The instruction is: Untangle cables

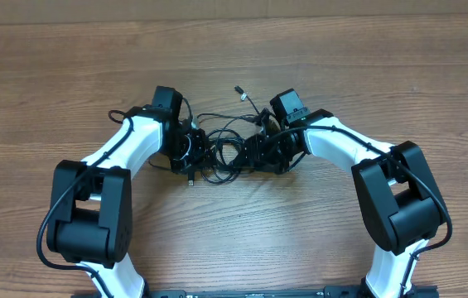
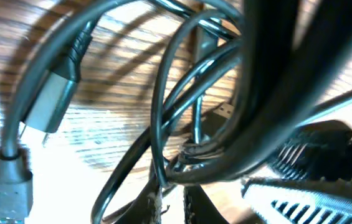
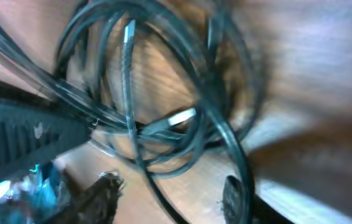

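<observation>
The cables (image 1: 227, 146) lie as a knot of thin black loops on the wooden table between both arms. One plug end (image 1: 239, 90) sticks out toward the far side. My left gripper (image 1: 203, 156) is at the knot's left side. In the left wrist view the left gripper (image 2: 174, 186) is nearly closed, pinching a bundle of cables (image 2: 191, 163) at its tips, and a silver plug (image 2: 48, 106) hangs at the left. My right gripper (image 1: 251, 153) is at the knot's right side. In the right wrist view the right gripper (image 3: 169, 183) stands open, with one strand (image 3: 163, 186) running loose between its fingers below the loops (image 3: 163, 118).
Another plug (image 1: 190, 180) lies just in front of the left gripper. The wooden table (image 1: 234, 240) extends on all sides of the tangle. The arms' black and white bases (image 1: 89, 215) (image 1: 399, 199) stand at the near left and right.
</observation>
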`<action>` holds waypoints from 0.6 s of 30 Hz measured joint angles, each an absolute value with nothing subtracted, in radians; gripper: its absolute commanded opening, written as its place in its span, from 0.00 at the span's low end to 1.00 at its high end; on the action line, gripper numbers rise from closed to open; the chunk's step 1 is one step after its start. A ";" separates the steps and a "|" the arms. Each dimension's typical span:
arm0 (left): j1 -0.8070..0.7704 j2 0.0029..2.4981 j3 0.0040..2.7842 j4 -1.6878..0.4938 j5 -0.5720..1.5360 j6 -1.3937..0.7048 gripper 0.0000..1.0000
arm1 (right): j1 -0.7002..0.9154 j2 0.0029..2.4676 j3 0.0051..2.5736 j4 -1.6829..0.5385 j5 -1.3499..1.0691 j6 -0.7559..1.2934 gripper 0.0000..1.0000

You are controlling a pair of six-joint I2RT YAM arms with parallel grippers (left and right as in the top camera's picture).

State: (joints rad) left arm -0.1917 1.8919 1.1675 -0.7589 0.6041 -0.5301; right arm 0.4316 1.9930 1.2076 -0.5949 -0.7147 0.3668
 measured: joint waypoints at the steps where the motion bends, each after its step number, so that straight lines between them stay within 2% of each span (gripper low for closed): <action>1: -0.189 1.892 1.168 -0.760 0.616 -0.523 0.15 | 0.432 1.993 1.208 -0.596 -0.727 0.365 0.47; 4: -0.188 1.892 1.168 -0.760 0.633 -0.514 0.15 | 0.432 1.993 1.208 -0.628 -0.777 0.366 0.47; 7: -0.188 1.892 1.168 -0.761 0.634 -0.512 0.22 | 0.432 1.993 1.207 -0.665 -0.805 0.370 0.43; 9: -0.188 1.892 1.168 -0.764 0.620 -0.506 0.28 | 0.432 1.994 1.206 -0.678 -0.816 0.382 0.36; 12: -0.190 1.892 1.168 -0.776 0.582 -0.497 0.31 | 0.432 1.995 1.206 -0.672 -0.842 0.393 0.19; 14: -0.190 1.892 1.168 -0.779 0.560 -0.497 0.31 | 0.432 1.995 1.204 -0.661 -0.849 0.415 0.14; 18: -0.190 1.892 1.168 -0.783 0.496 -0.497 0.24 | 0.432 1.995 1.203 -0.597 -0.858 0.461 0.07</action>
State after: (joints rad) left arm -0.1898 1.8919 1.1675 -0.7826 0.4965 -0.4973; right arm 0.4316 1.9945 1.2034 -0.5972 -0.8581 0.4606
